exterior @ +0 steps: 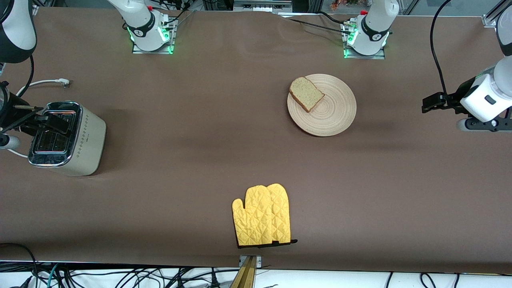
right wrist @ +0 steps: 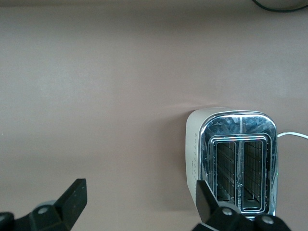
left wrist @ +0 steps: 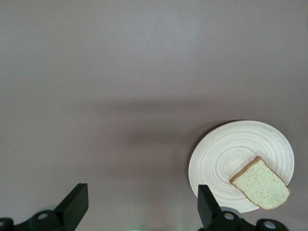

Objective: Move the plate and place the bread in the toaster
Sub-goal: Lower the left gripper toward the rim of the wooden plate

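Note:
The plate (exterior: 332, 114) lies on the brown table toward the left arm's end, also in the left wrist view (left wrist: 226, 154). The bread (exterior: 306, 93) lies flat on the plate's rim, overhanging its edge a little (left wrist: 262, 184). The toaster (exterior: 66, 138) stands at the right arm's end, both chrome-topped slots empty (right wrist: 238, 168). My left gripper (exterior: 486, 125) hangs high over the table's end beside the plate, open and empty (left wrist: 142, 197). My right gripper (exterior: 6, 124) hangs high beside the toaster, open and empty (right wrist: 139, 195).
A yellow quilted oven mitt (exterior: 262, 215) lies near the table's front edge at mid-table. The toaster's white cord and plug (exterior: 60, 82) lie on the table farther from the front camera than the toaster. Cables run along the front edge.

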{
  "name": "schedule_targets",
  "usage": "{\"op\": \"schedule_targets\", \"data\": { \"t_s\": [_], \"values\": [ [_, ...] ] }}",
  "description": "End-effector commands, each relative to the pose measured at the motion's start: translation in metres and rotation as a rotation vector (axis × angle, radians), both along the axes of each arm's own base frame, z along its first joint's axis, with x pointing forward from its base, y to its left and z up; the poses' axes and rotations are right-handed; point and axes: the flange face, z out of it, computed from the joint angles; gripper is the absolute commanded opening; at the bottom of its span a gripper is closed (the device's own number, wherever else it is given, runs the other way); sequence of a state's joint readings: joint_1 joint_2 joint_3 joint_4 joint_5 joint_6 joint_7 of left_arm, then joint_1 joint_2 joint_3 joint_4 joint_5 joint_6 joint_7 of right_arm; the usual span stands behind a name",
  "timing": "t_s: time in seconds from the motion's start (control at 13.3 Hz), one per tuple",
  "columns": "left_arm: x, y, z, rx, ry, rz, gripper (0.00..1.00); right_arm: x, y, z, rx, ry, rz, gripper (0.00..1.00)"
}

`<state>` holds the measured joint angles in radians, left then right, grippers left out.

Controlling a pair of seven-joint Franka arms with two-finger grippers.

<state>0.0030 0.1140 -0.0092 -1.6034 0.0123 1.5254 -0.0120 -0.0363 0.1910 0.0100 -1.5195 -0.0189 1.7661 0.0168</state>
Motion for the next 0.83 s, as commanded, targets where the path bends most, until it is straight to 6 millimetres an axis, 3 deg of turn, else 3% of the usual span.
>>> {"op": "schedule_targets", "data": {
  "t_s": [0.0, 0.08, 0.23, 0.38, 0.6, 0.75],
  "values": [
    [0.007, -0.001, -0.009, -0.041, 0.030, -0.002, 1.00, 0.002, -0.002, 0.004, -0.004, -0.007, 0.004, 1.00],
    [0.008, 0.000, -0.021, -0.113, 0.055, 0.022, 1.00, 0.002, -0.001, 0.004, -0.003, -0.007, -0.002, 1.00],
    [0.007, 0.030, -0.041, -0.302, 0.083, 0.116, 1.00, 0.002, -0.001, 0.004, -0.004, -0.007, 0.002, 1.00],
    [0.002, 0.064, -0.075, -0.462, 0.098, 0.065, 1.00, 0.002, -0.001, 0.004, -0.004, -0.007, 0.008, 1.00],
    [-0.011, 0.125, -0.143, -0.767, 0.061, 0.076, 1.00, 0.002, -0.001, 0.004, -0.004, -0.007, 0.008, 1.00],
    [-0.013, 0.129, -0.192, -0.833, 0.096, 0.042, 1.00, 0.002, -0.001, 0.004, -0.004, -0.007, 0.007, 1.00]
  ]
}}
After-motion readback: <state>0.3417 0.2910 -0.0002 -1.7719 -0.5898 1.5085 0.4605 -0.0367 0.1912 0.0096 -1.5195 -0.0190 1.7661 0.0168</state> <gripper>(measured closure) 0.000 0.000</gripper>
